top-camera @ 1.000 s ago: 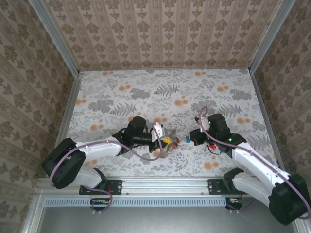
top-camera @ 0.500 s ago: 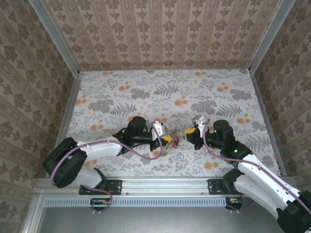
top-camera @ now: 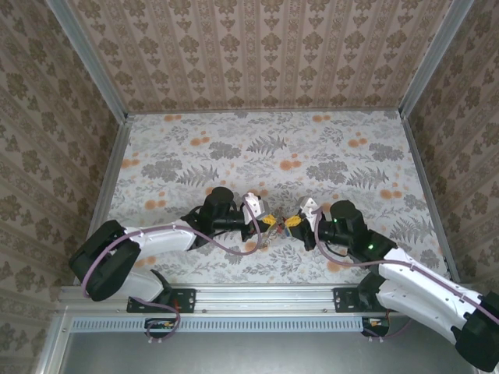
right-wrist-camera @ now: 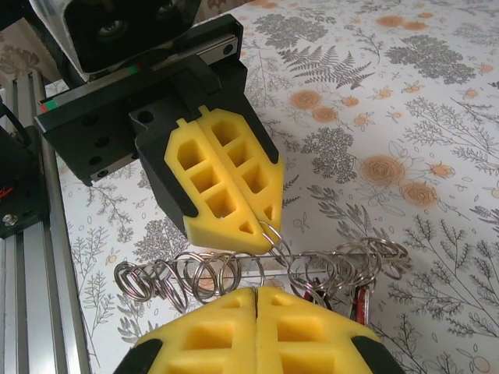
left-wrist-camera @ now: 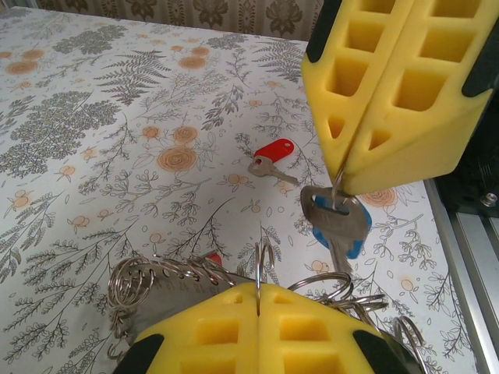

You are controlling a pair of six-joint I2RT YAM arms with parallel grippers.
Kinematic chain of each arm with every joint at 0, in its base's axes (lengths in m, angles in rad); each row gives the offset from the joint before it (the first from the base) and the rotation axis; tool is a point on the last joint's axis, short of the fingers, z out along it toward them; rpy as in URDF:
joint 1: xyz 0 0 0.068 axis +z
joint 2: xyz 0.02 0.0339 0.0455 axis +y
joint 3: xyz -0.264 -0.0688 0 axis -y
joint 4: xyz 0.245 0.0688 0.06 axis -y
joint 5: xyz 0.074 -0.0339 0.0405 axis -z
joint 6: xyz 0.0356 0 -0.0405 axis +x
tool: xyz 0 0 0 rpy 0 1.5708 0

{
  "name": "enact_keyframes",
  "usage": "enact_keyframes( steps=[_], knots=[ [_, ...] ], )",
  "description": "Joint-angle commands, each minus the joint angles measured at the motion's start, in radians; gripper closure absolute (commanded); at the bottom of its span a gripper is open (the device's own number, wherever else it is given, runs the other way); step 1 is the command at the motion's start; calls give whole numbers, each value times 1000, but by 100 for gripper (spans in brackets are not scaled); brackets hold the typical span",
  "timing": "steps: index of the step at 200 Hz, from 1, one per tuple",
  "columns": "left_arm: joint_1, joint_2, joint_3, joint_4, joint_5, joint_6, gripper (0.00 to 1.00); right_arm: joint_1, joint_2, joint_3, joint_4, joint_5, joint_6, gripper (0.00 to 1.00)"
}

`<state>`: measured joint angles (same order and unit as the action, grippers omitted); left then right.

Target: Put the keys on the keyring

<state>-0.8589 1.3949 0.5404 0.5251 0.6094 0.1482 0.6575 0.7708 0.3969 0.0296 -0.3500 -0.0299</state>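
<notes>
1. Grip, left side: the left fingers [left-wrist-camera: 267, 299], yellow foam blocks, are pressed together on a thin silver wire keyring [left-wrist-camera: 258, 265], held on edge and poking up from the tips.
2. That ring seems linked into a bunch of silver split rings [right-wrist-camera: 234, 273] strung in a row well above the table [left-wrist-camera: 93, 117]. I can't tell exactly how they join.
3. Grip, right side: the right fingers [left-wrist-camera: 356, 167], same foam, are clamped tip-down on a thin wire ring that holds a small silver key with a blue plastic head [left-wrist-camera: 339, 222], which hangs below them.
4. Seen from above, the two sets of fingers meet almost tip to tip at the near middle of the table. The key sits just beside the held ring, and I see no contact.
5. Progress, my read: the ring is secured and one key is picked up and presented. It isn't threaded yet, and the wire has to be worked through the key's hole.
6. Left to do: a silver key with a red plastic head [left-wrist-camera: 273, 152] lies loose on the table beyond. There's a red bit [right-wrist-camera: 359, 300] under the rings, and I can't tell whether it's attached.
</notes>
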Motion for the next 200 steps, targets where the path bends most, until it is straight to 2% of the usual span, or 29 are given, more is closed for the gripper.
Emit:
enact_keyframes(
  steps=[1, 115, 200],
  knots=[
    [-8, 11, -5, 31, 18, -23, 100, 7, 22, -9, 93, 9, -26, 100],
    [-8, 11, 4, 31, 16, -26, 100, 7, 109, 18, 153, -56, -50, 100],
    [-8, 12, 8, 26, 23, -27, 100, 15, 149, 29, 192, -41, -49, 100]
  ],
)
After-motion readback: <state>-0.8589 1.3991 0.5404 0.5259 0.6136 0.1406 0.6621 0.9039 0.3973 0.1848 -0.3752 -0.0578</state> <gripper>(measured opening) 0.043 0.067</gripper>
